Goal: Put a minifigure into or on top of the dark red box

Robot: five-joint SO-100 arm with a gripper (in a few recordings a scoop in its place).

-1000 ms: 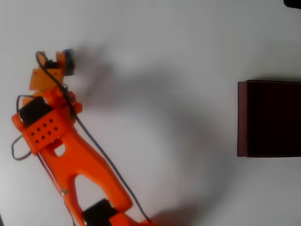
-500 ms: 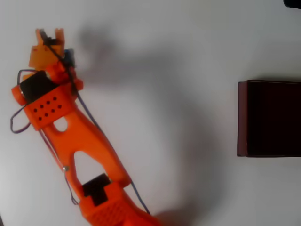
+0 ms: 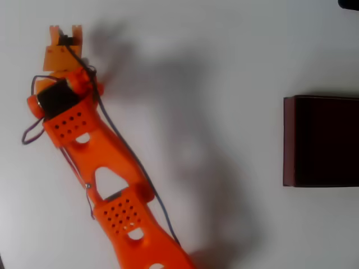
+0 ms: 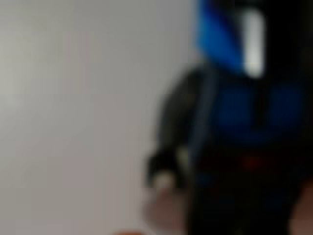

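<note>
Overhead view: the orange arm's gripper (image 3: 63, 37) is at the top left of the white table (image 3: 196, 56), well apart from the dark red box (image 3: 321, 141) at the right edge.
Wrist view: the minifigure (image 4: 244, 122) is very close and blurred; I cannot tell if the jaws clamp it.
Step advice: confirm a firm grip, then carry it above the box wall.
Writing: none readable.

minifigure (image 4: 244, 112): blurred and very close in the wrist view; blue head, blue and dark body, dark arm at its left side, upright in the picture.
dark red box (image 3: 321, 141): overhead view's right edge, open, near-black interior, upright on the table.
</note>
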